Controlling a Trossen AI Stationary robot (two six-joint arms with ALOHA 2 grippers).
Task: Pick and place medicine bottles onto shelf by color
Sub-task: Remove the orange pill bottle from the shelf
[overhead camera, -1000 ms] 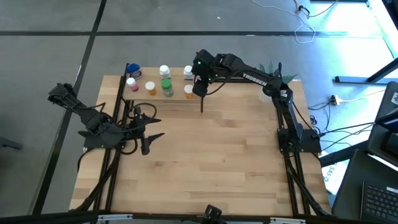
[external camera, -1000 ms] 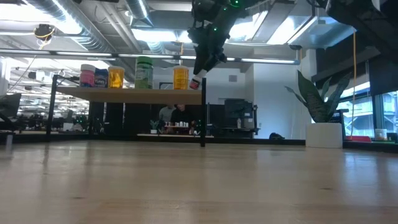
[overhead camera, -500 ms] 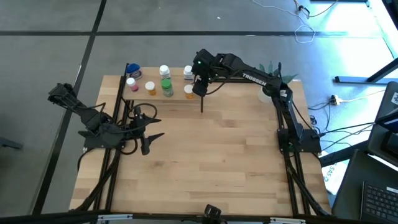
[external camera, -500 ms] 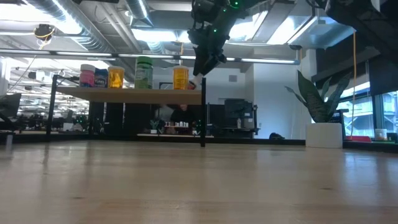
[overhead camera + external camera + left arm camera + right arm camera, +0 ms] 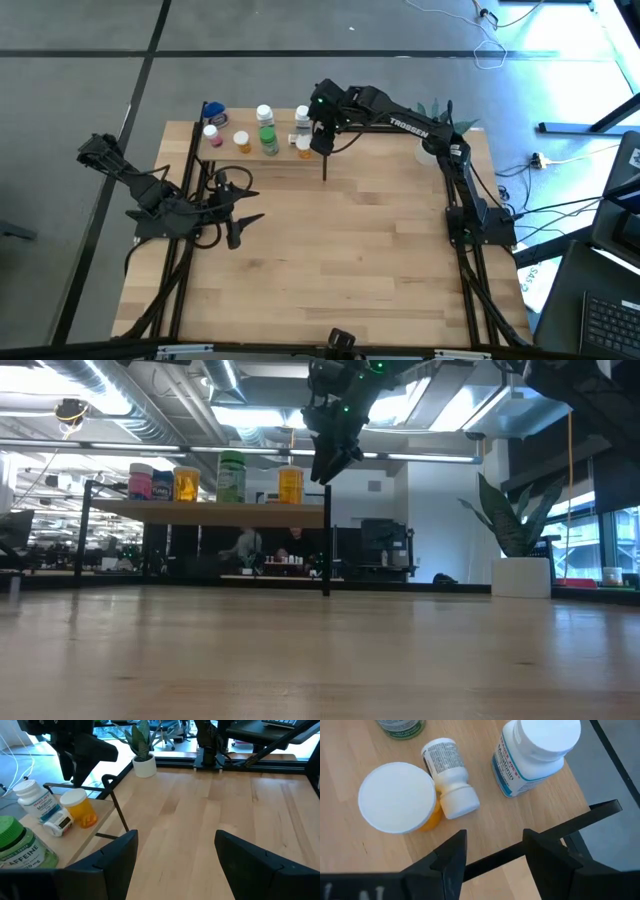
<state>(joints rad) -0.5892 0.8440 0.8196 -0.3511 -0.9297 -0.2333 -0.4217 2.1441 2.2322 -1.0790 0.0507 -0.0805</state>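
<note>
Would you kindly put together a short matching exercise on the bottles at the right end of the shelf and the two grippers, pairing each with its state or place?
Column one:
1. small white bottle
2. orange bottle
3. right gripper
4. left gripper

Column two:
A. open, high over the table's left side
B. lying on its side on the shelf
C. open, above the shelf's right end
D. upright, white cap on top

Pairs: 1-B, 2-D, 3-C, 4-A
</note>
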